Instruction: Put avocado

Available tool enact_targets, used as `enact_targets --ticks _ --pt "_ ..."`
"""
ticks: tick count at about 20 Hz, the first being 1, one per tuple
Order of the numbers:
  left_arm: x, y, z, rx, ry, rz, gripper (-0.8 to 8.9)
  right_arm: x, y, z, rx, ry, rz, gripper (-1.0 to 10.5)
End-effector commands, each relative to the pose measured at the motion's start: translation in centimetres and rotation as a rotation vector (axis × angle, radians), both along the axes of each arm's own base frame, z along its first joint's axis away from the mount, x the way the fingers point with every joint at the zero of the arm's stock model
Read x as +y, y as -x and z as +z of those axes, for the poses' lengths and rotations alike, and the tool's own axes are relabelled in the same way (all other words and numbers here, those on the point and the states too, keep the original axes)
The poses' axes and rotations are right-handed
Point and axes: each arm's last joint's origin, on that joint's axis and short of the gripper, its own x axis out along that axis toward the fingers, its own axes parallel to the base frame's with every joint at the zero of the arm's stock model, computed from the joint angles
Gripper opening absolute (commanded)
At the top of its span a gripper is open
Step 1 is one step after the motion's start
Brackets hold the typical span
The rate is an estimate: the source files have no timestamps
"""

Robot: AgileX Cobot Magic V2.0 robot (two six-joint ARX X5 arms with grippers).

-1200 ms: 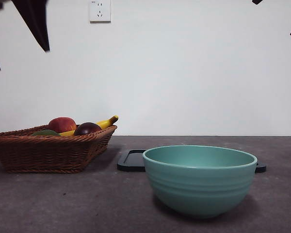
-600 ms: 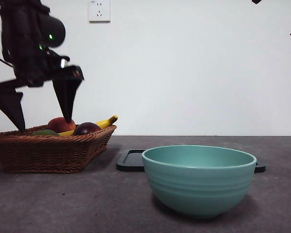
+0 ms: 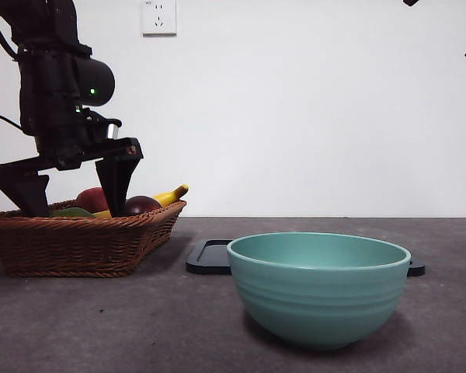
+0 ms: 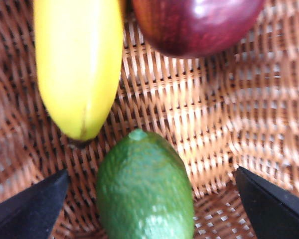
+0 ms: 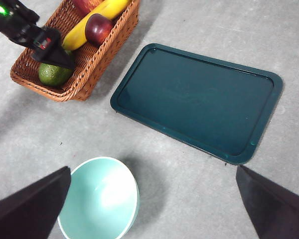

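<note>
Dull green and pebbled, the avocado (image 4: 145, 188) lay in the wicker basket (image 4: 199, 129), straight between the spread jaws of the left gripper (image 4: 149, 209), which stood open with a black tip on either side of the fruit and clear of it. Just beyond the gripper's reach lay the tip of a yellow banana (image 4: 78, 64), nearly touching the avocado's narrow end, and further off a dark red apple (image 4: 197, 22). By the look of it the fruit would be firm and fairly light, but rounded and a little slick — a squeeze across its widest middle should hold best, since a grip near the tapered end might let it squirt out. The weave beneath would give little room for the tips to slide under. In the front view the left gripper (image 3: 70, 198) had its jaws down inside the basket (image 3: 78, 241), over the avocado (image 3: 71, 212). The right gripper (image 5: 149, 209) hung high and wide open, well away — below it were a teal bowl (image 5: 97, 199) and a dark green tray (image 5: 199, 99), either of which might be where the fruit is meant to go.
</note>
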Motion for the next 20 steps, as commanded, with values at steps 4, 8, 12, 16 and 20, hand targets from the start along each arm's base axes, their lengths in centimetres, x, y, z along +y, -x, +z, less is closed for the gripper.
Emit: enact_targets --ticks 4,8,12,16,20 --pt "-0.3 -1.0 -1.9 0.036 -0.017 -0.017 5.22 0.1 -0.1 0.6 -0.015 -0.012 0.0 6.4" --pt "-0.3 -1.0 -1.8 0.04 -0.018 -0.017 2.03 0.1 -0.1 0.6 -0.015 -0.011 0.0 6.4" --pt "-0.3 -1.0 -0.4 0.056 -0.022 -0.021 2.05 0.1 -0.1 0.6 -0.014 -0.011 0.0 6.4" --pt "-0.9 -1.1 5.2 0.044 0.038 -0.023 2.05 0.1 0.0 0.6 -0.012 -0.011 -0.001 6.4" --pt "-4.1 1.9 8.9 0.054 0.137 -0.139 2.04 0.0 0.1 0.4 0.013 -0.005 -0.004 6.4"
